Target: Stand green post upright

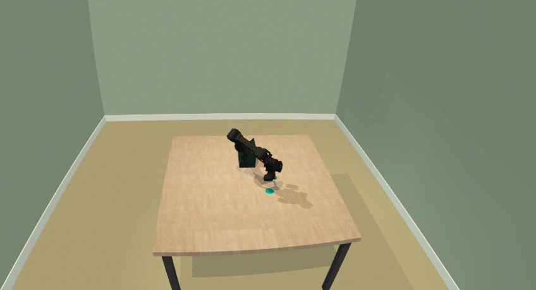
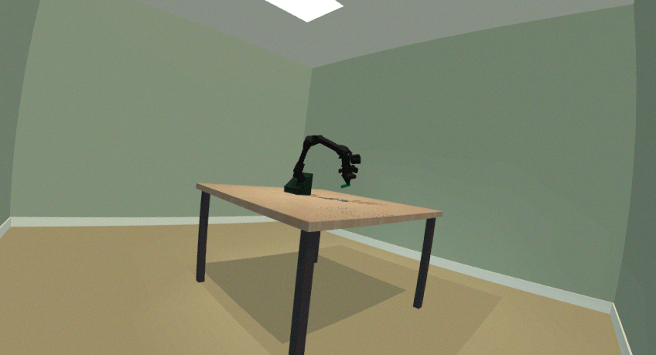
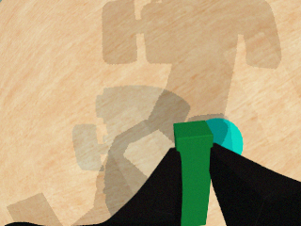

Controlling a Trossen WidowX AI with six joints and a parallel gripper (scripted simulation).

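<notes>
The green post (image 1: 275, 177) (image 2: 344, 186) (image 3: 195, 176) is held above the table, close to lying flat, slightly tilted in the exterior view. My gripper (image 2: 348, 183) (image 3: 192, 153) is shut on it, one dark finger on each side. In the top view the gripper hides most of the post. The cyan circle (image 1: 269, 191) (image 2: 344, 200) (image 3: 234, 140) lies flat on the table. In the wrist view it shows behind the post's end and right finger, which cover part of it. In the top view it is nearer the camera than the gripper.
The wooden table (image 1: 210, 204) (image 2: 276, 206) carries the arm's dark green base block (image 1: 246, 160) (image 2: 298, 186) toward the back. The arm arches from the base to the gripper. Shadows of the arm fall on the table around the circle.
</notes>
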